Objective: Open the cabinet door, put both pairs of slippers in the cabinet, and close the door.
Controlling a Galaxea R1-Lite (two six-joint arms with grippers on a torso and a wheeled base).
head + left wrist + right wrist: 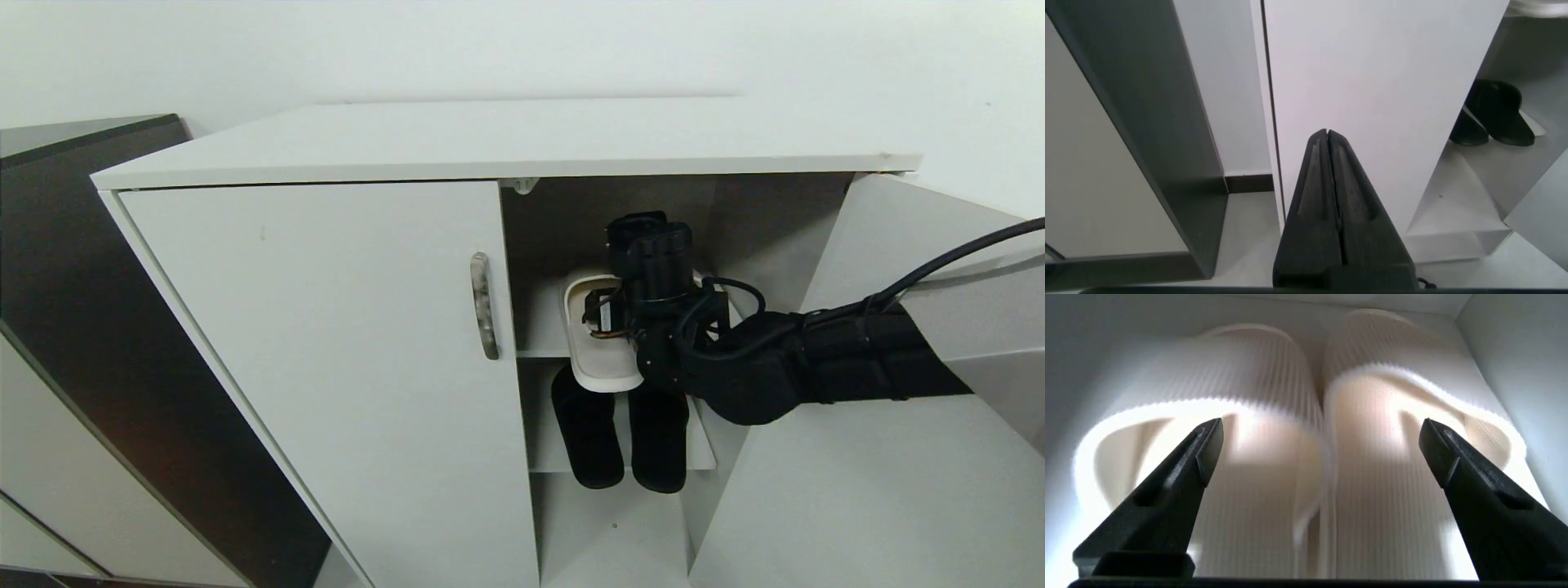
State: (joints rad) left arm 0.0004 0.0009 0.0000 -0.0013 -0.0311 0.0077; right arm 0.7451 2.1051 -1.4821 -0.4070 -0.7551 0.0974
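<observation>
cream ribbed slippers (1290, 400), black pair (588, 433) below

Plain white wall (522, 41) at the back, dark grey panel (90, 269) to the left, pale floor (1245, 237) beneath.

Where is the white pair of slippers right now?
In the head view, the white slippers lie on the cabinet's upper shelf, in its open right half, directly above the black slippers one shelf down. The right gripper is open close before them.
</observation>
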